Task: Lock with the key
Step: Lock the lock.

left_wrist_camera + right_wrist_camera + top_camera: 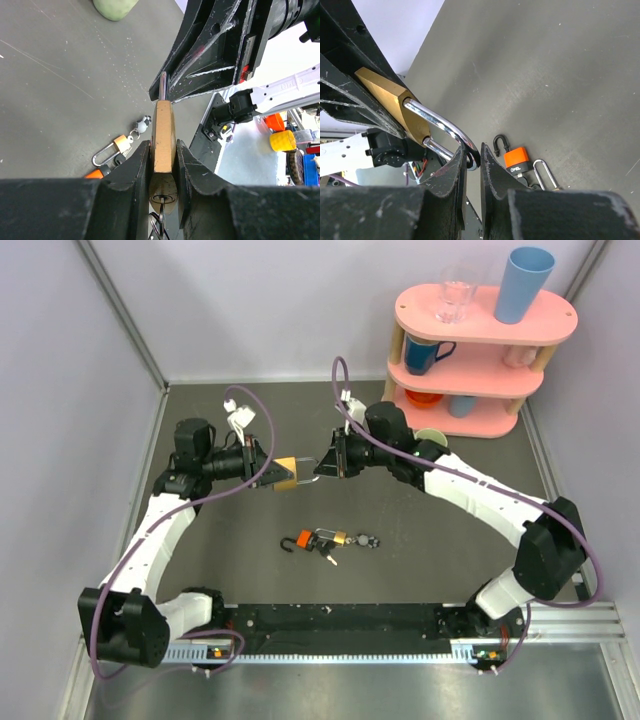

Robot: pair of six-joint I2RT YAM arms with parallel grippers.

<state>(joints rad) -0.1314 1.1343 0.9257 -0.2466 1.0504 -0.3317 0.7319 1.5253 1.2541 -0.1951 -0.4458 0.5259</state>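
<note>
step in hand: holding brass padlock clamped in left fingers, pinching shackle with right fingers. next, likely: push shackle shut, then turn key.

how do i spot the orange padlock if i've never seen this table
On the grey table, look in the middle, nearer the arm bases than the big brass padlock held aloft. The orange-and-black padlock lies at the left end of a small huddle of locks. It alone has an orange body and black shackle; the small brass padlock beside it has a silver one.
</note>
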